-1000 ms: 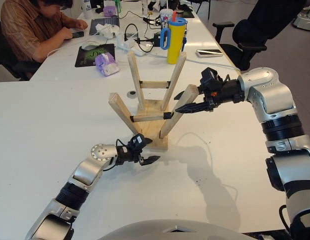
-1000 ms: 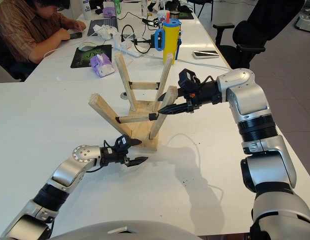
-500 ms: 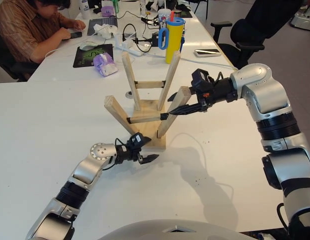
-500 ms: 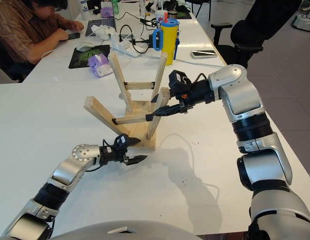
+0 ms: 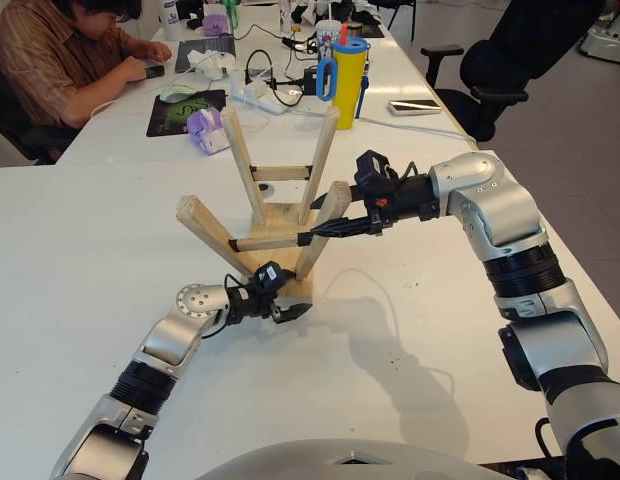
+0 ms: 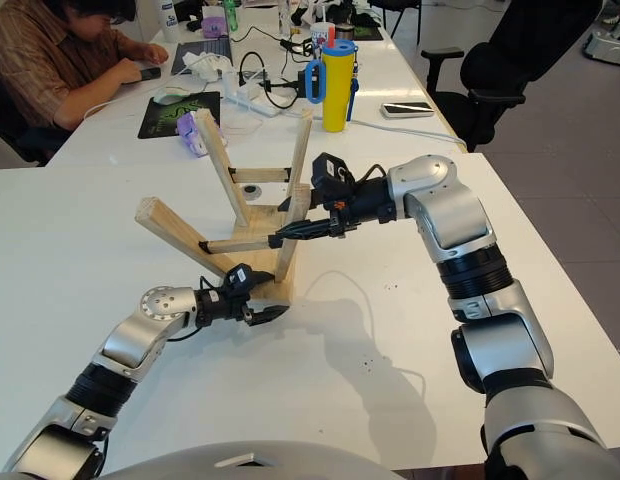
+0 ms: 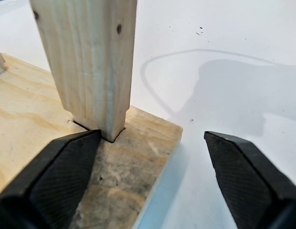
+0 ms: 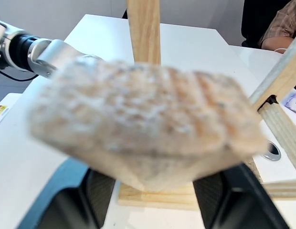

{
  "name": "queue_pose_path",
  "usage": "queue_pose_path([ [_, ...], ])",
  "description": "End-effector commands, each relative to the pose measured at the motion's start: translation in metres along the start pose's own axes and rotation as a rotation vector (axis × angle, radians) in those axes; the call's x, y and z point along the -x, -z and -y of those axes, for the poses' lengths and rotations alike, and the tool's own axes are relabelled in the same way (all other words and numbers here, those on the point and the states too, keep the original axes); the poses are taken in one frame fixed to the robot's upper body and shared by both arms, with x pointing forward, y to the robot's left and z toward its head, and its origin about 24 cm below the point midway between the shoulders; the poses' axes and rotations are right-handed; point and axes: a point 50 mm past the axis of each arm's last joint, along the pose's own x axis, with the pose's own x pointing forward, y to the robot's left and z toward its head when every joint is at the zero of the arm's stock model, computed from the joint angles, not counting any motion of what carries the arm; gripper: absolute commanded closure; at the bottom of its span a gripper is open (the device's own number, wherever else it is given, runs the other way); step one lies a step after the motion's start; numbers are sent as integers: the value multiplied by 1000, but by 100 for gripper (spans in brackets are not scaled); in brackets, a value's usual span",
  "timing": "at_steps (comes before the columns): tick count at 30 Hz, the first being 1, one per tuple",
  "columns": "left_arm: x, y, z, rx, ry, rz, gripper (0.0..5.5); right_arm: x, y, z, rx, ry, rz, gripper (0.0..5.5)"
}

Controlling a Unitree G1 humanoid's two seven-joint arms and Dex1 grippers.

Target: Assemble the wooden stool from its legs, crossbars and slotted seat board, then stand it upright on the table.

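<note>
Right pincer (image 5: 316, 235) seemingly grips a stool leg (image 5: 308, 258); left pincer (image 7: 153, 136) gapes.

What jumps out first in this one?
A wooden stool sits upside down on the white table, legs in the air. The right claw clamps the upper end of one leg, while the left claw is open at a corner of the seat board.

- Leg end (image 8: 148, 129): blurred, close to the right wrist camera, covering most of the seat board (image 8: 153, 197).
- Corner leg (image 7: 86, 62): upper length cut off by the left wrist view's edge.
</note>
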Motion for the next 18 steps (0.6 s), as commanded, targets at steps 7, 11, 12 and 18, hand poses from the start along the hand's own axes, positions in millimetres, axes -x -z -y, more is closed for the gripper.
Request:
queue_pose_path([
  [7,68,-35,18,-397,-435,384,151,-14,33,-6,-18,166,-242,345],
  [11,100,-91,6,-747,-708,553,151,-13,39,-8,-45,196,-263,345],
  [12,103,-104,3,-813,-755,582,151,-13,40,-8,-49,196,-266,345],
  [18,84,-132,-22,-911,-910,409,151,-18,45,-7,-63,171,-277,345],
])
